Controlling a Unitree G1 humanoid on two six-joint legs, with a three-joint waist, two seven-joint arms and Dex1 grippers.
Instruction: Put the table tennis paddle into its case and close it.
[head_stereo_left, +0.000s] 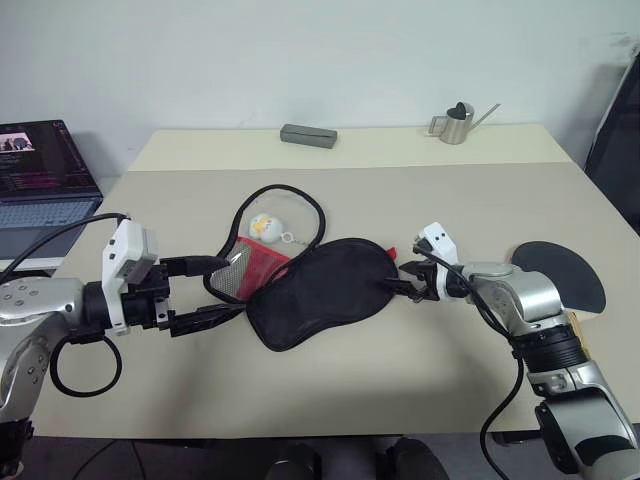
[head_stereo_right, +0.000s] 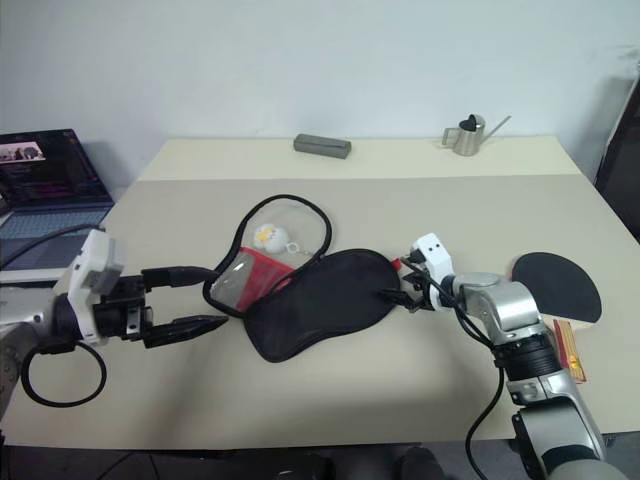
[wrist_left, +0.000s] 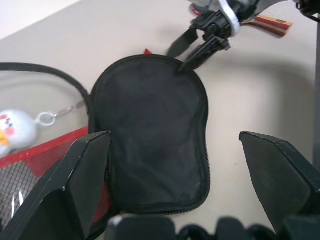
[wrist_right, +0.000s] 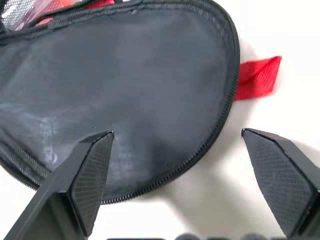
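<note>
Flanking the case (head_stereo_left: 315, 290) from either side, both grippers stood wide open and held nothing. Left gripper (head_stereo_left: 205, 297) hovered by the opened end of the case, where the red lining and mesh pocket showed; right gripper (head_stereo_left: 408, 283) pointed at the far rounded end, its fingertips just beside the zipped seam and a small red tab (wrist_right: 257, 76). Such placement suggested a two-sided approach, one arm to steady the soft cover while the other lifted its flap, though no contact could be confirmed. The paddle (head_stereo_left: 560, 275) lay well apart on the table's right side, behind the right forearm, black face up and partly hidden, not yet in the case. Just beyond the case lay the loose black flap edge curving round a white ball charm (head_stereo_left: 265, 226). The beige table (head_stereo_left: 400, 190) carried, at its far edge, a grey block (head_stereo_left: 308, 135) and a small metal watering can (head_stereo_left: 458, 123). An open laptop (head_stereo_left: 40, 175) sat left of the table; a plain pale wall stood behind.
</note>
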